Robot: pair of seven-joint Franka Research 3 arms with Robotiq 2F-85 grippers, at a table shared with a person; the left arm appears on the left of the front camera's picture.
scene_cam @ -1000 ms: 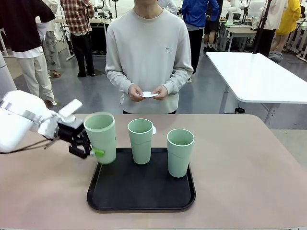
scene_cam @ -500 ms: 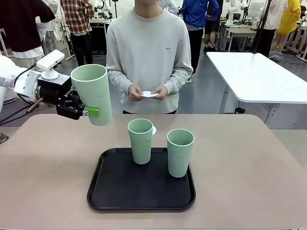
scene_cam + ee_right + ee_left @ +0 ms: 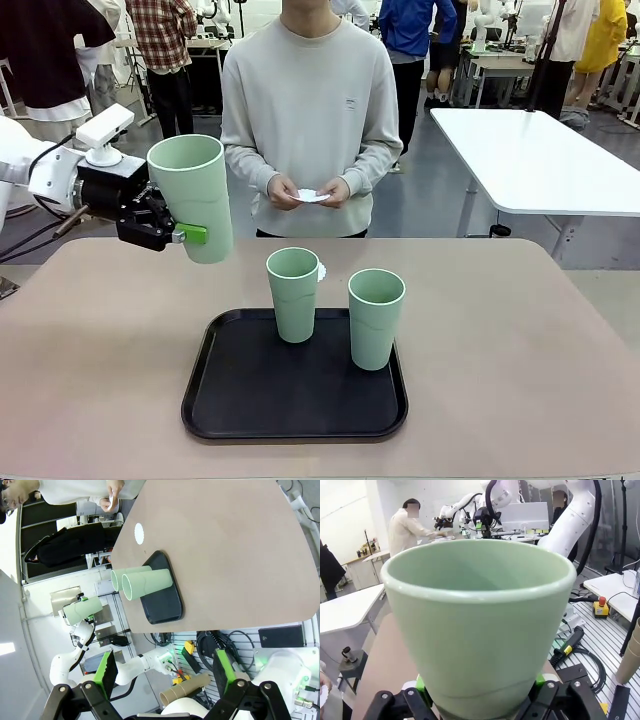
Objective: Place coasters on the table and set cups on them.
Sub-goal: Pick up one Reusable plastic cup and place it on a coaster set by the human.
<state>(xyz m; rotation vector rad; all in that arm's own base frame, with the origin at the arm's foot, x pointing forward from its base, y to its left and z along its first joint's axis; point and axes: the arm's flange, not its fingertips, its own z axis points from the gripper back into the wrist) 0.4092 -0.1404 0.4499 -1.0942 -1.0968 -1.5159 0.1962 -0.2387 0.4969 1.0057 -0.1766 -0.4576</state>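
Left fingers (image 3: 198,235) are clamped on one cup (image 3: 195,190), low on its wall near the base. In the left wrist view you can see a green pad (image 3: 422,684) pressed on each side of it. The cup is mouth-up, slightly tilted, and held clear of the worktop (image 3: 500,340).

A second cup (image 3: 293,292) and a third cup (image 3: 375,317) stand upright on the black tray (image 3: 250,400). They are below the left fingers and off toward the robot's right, well apart from them.

One coaster (image 3: 320,271) lies flat on the worktop just past the tray's far edge, right behind the second cup and partly hidden by it. The person (image 3: 310,100) across the worktop holds another coaster (image 3: 312,197) in both hands (image 3: 284,192), a little higher than the left fingers and off to their right.

Right fingers (image 3: 224,669) are spread wide with nothing between them. They sit high and well back from the worktop. The tray, the two standing cups and the flat coaster are all far ahead of them, none near the pads.
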